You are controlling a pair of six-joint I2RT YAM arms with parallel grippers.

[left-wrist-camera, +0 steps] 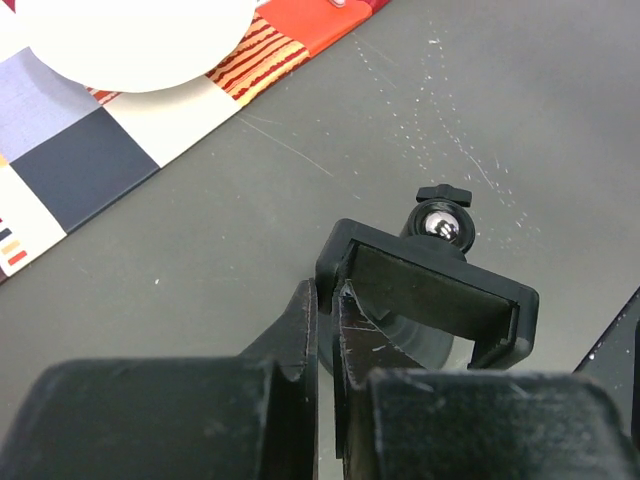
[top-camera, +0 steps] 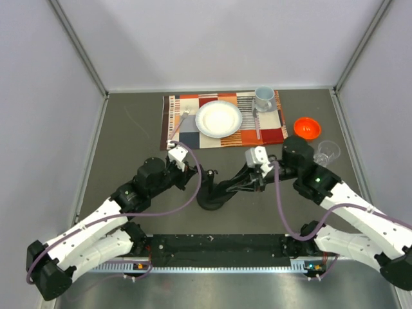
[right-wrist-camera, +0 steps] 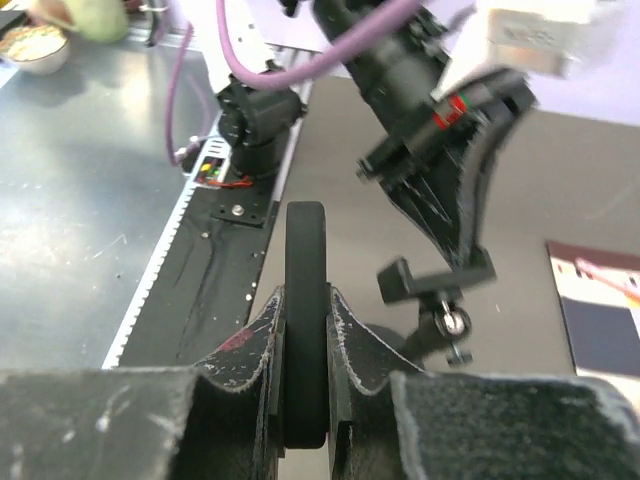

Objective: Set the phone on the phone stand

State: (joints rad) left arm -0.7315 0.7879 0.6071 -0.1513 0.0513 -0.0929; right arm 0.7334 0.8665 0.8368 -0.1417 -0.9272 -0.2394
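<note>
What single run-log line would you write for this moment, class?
left gripper: shut on phone stand | right gripper: shut on phone | phone: not yet on stand

I have both arms reaching in toward mid-table, wrists facing each other. Left gripper (left-wrist-camera: 325, 305) is pinched closed. Right gripper (right-wrist-camera: 305, 310) is clamped on the phone (right-wrist-camera: 305, 245).

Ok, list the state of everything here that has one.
phone stand: standing on its base, cradle empty
phone: edge-on, off the stand
left gripper: shut on the stand's cradle
right gripper: shut on the phone
plate: empty
cup: upright
</note>
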